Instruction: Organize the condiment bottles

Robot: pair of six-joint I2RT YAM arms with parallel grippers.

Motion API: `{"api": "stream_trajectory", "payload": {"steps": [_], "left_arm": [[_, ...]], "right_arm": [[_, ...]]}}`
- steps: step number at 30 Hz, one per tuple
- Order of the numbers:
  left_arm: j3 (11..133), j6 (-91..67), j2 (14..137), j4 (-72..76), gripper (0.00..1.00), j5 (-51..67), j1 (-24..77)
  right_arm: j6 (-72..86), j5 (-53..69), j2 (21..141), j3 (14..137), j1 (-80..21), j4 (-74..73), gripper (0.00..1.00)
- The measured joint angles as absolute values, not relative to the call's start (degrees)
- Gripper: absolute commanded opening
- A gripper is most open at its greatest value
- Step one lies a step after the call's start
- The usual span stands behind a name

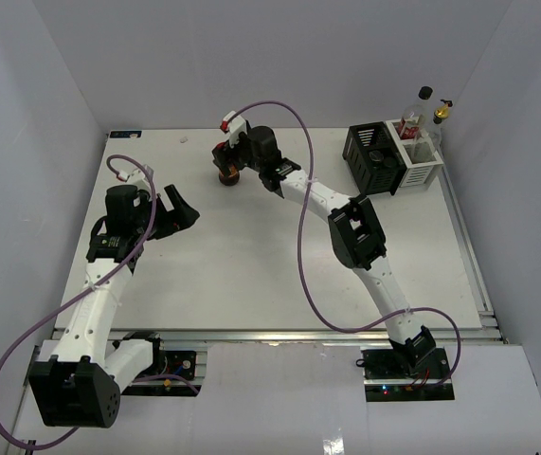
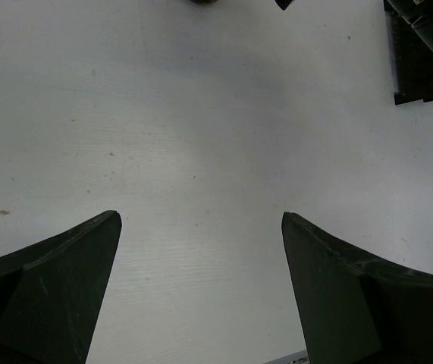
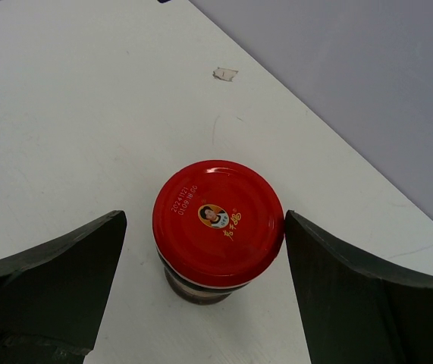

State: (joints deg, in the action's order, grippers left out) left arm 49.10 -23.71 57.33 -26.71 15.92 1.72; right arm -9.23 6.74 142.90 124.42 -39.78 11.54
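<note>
The dark jar with a red lid (image 3: 218, 221) stands upright on the white table at the back centre (image 1: 227, 177). My right gripper (image 3: 205, 214) is open and hangs over it, one finger on each side of the lid; the right finger is close to the rim and the left one stands apart. In the top view it is at the jar (image 1: 226, 163). A clear gold-topped bottle (image 1: 441, 114) and a tall black-capped bottle (image 1: 425, 94) with a red label stand in the white rack. My left gripper (image 2: 199, 215) is open and empty over bare table (image 1: 180, 210).
The black rack (image 1: 372, 157) and the white rack (image 1: 422, 171) stand side by side at the back right; the black one's corner shows in the left wrist view (image 2: 425, 53). White walls enclose the table on three sides. A small scrap (image 3: 225, 73) lies behind the jar.
</note>
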Motion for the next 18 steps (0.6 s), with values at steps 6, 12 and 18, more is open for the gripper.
{"api": "stream_trajectory", "payload": {"steps": [6, 12, 18], "left_arm": [[48.93, -23.36, 57.69, -25.89, 0.98, 15.92, 1.72], [48.42, -23.14, 57.87, -25.30, 0.98, 15.92, 1.72], [48.35, -22.96, 57.96, -25.22, 0.98, 15.92, 1.72]], "right_arm": [[-7.20, 8.06, 144.49, 124.46, -39.40, 12.69, 1.00], [-5.93, 8.45, 145.67, 124.46, -39.33, 14.76, 0.82], [-5.35, 9.18, 146.38, 124.49, -39.03, 17.28, 0.54]]}}
